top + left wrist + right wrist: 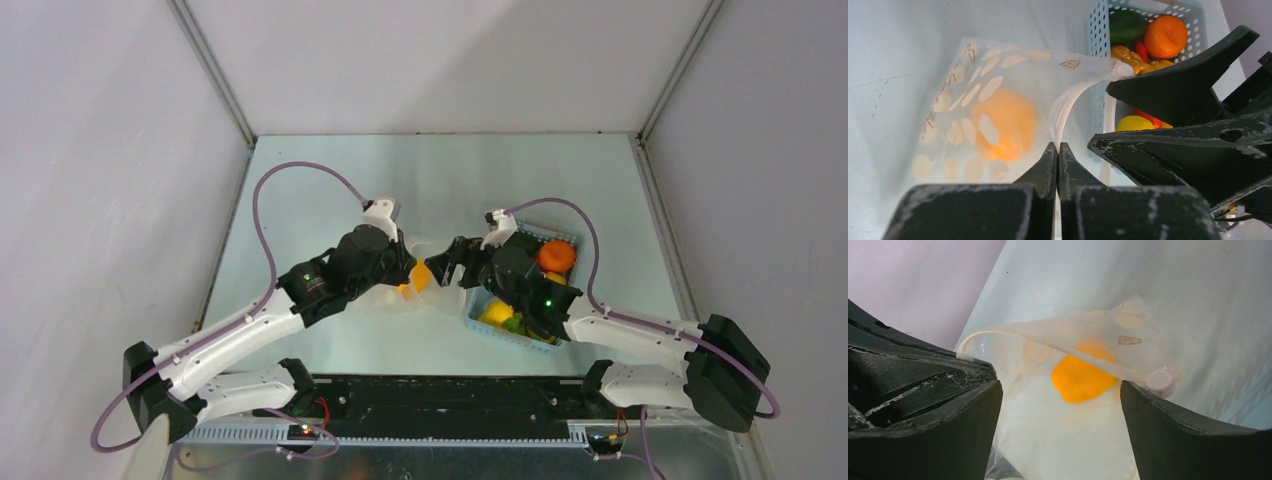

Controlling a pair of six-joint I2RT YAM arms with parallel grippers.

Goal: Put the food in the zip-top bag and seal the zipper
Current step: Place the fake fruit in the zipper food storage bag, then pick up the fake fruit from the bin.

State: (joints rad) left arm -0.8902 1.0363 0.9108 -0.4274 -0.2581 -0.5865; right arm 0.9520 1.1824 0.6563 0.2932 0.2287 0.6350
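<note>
The zip-top bag [958,75] is thin, clear, glossy plastic film; beside it the basket [1096,35] is rigid, perforated, matt plastic.

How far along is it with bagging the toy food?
Done: one orange toy piece lies inside the clear dotted plastic bag. In hand: the left pincer is shut on the white zipper strip; the right pincer is open at the mouth. Left: the other toys in the light blue perforated basket, then sealing.

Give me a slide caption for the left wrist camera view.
Left gripper pinches the zipper edge of the zip-top bag, one orange food piece inside, blue basket of food behind.
</note>
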